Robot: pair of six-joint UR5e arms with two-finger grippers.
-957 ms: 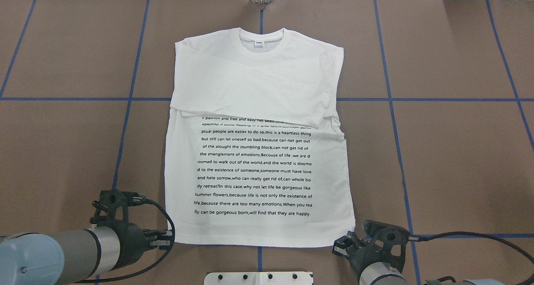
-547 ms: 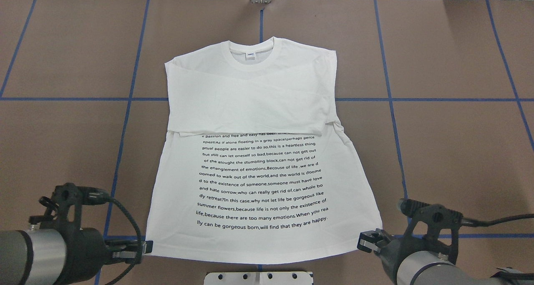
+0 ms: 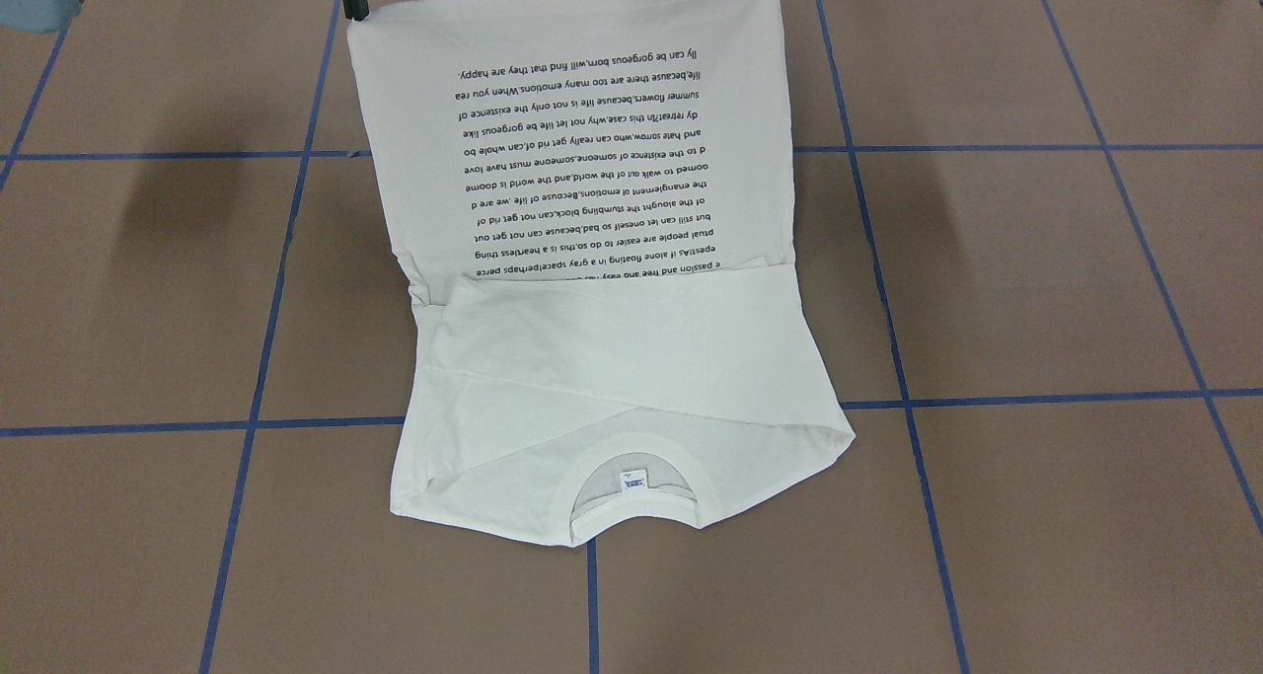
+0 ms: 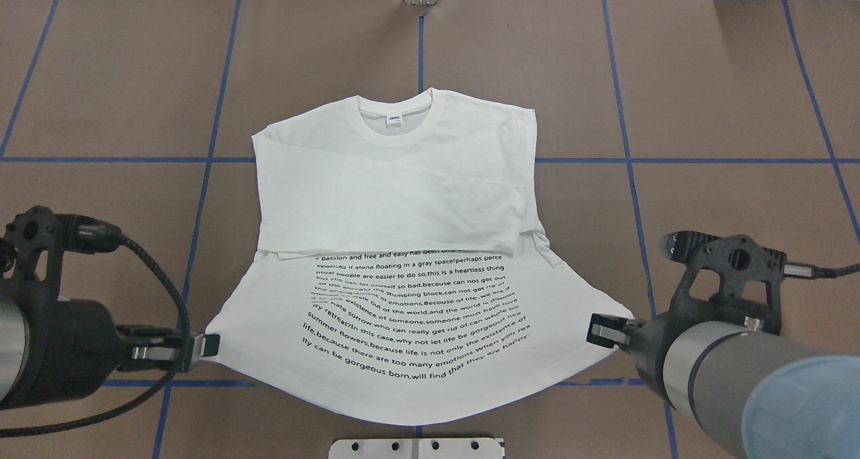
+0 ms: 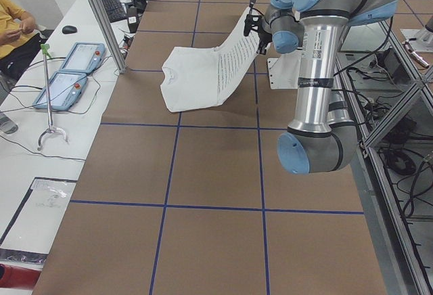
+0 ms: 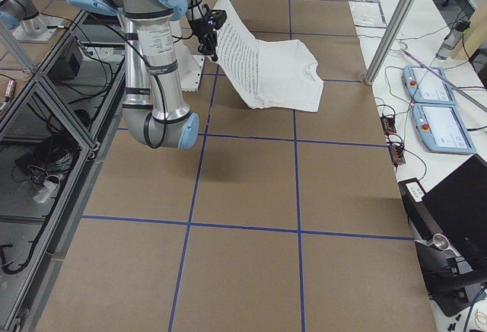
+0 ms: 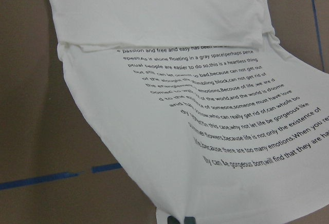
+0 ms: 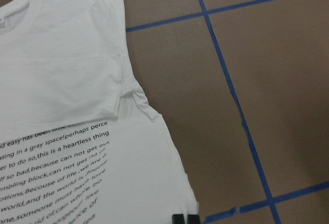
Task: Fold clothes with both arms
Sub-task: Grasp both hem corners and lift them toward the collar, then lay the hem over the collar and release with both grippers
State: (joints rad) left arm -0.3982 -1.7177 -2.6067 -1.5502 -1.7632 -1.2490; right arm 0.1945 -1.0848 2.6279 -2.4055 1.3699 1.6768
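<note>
We just lifted T-shirt (image 4: 403, 197) hem off table (image 4: 739, 76). Collar end slid nearer us, still flat at 12 o'clock. At 8 o'clock left gripper (image 4: 201, 345), at 4 o'clock right gripper (image 4: 601, 330): both jaws pinched tight on hem corners. Next, we think: carry hem over to collar.

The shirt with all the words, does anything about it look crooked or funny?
The left tool and right tool lift the shirt by its corners, so its hem sags and the words look wavy. A small wrinkle bunches beside the folded sleeve.
</note>
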